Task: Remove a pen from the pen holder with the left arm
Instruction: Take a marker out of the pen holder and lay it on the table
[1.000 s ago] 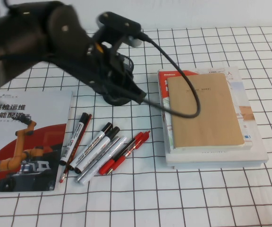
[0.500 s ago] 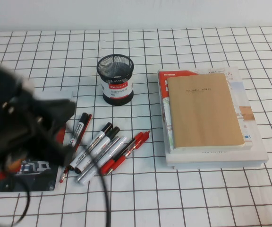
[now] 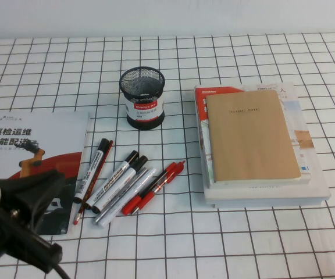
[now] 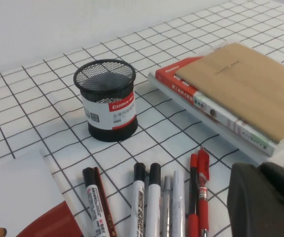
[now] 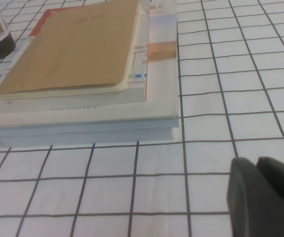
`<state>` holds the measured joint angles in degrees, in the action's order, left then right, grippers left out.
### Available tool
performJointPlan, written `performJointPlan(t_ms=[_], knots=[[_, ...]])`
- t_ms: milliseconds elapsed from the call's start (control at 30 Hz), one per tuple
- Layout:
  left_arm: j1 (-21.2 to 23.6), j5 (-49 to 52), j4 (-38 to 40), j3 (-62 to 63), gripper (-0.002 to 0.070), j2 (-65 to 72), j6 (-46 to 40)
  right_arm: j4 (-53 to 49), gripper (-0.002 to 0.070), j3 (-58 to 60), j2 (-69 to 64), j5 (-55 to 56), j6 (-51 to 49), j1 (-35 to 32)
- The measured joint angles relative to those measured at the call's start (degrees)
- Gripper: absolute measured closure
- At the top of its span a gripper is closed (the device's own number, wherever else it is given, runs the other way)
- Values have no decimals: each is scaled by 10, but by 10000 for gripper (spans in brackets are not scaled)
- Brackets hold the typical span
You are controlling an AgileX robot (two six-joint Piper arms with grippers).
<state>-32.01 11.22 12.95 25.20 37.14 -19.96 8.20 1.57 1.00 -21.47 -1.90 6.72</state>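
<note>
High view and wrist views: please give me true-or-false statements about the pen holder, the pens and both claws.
The pen holder stands upright, left of the books. True.
Pens stand in the holder. False: they lie on the table, and none sticks out of it.
The left claw is shut, at the near left by the brochure. True.
The right claw grips the books. False: it is apart from them, over bare table.

Black wire-mesh metal pen holder [image 3: 142,87], glossy paper label. Loose markers and pens [image 3: 121,180], glossy plastic. Tan notebook [image 3: 252,135], matt card cover. Printed brochure [image 3: 34,139], glossy paper. White gridded worktop [image 3: 243,244], smooth, matt. My left gripper [image 4: 263,197], matt black.
</note>
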Motion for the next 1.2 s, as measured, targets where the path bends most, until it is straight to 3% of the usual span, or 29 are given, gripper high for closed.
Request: performJointPlan(t_ms=[100,333,433,867,1200], knots=[[0,-58,-1,-45,675,-1,0,0,690,0,0,0,0,0],[0,-298,3,-193,675,-44,0,0,690,0,0,0,0,0],[9,-333,13,-230,675,-87,-1,0,690,0,0,0,0,0],[175,-222,20,-265,675,-264,-26,0,690,0,0,0,0,0],[241,-61,-36,-266,675,-357,44,0,690,0,0,0,0,0]])
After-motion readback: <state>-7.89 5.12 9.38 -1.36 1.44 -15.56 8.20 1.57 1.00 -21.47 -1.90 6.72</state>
